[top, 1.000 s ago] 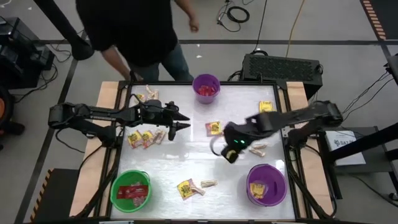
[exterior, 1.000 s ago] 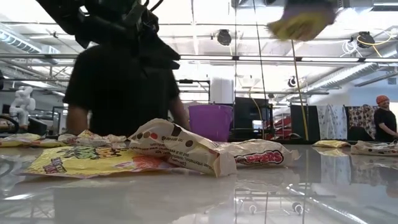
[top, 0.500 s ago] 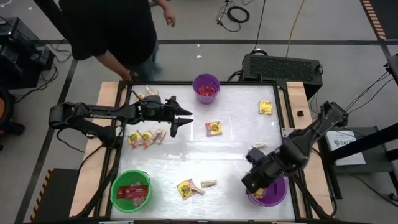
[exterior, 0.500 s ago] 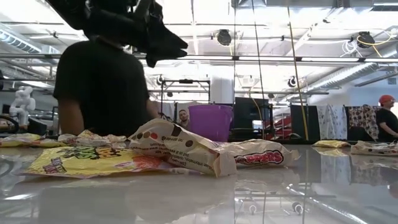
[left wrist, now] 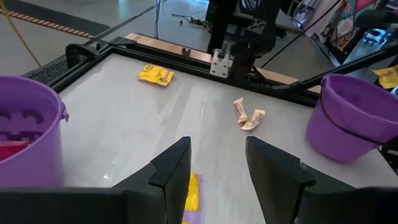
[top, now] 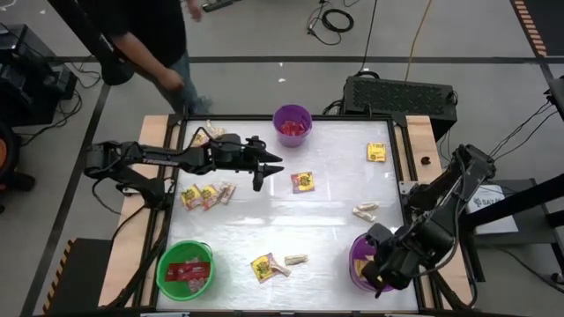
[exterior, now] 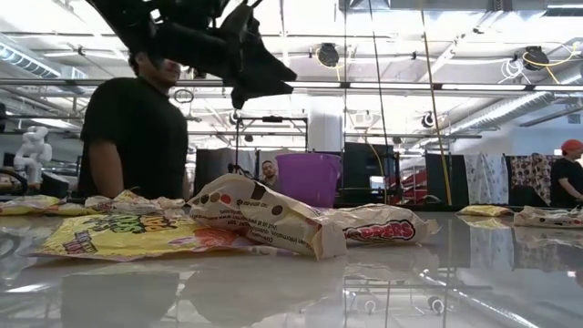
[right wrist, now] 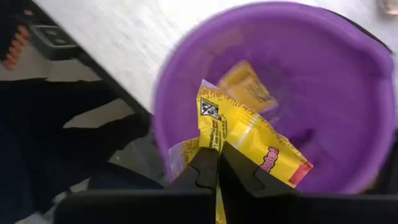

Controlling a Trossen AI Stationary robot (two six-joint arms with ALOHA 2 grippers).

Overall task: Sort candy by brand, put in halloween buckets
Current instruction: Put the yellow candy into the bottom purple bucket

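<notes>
A glossy white tabletop (top: 326,211) with a black rim sits on pale wooden side boards (top: 152,132). At its far left edge stands a person in a black short-sleeved shirt (top: 145,26), who also shows in the low view (exterior: 137,137). Just beyond the far right corner lies a flat black metal box with a perforated top (top: 398,93). Black cables (top: 335,19) coil on the grey floor beyond the tabletop, and a yellow cable (top: 417,35) runs across it. In the low view, another person in an orange cap (exterior: 567,173) stands far off at the right.
</notes>
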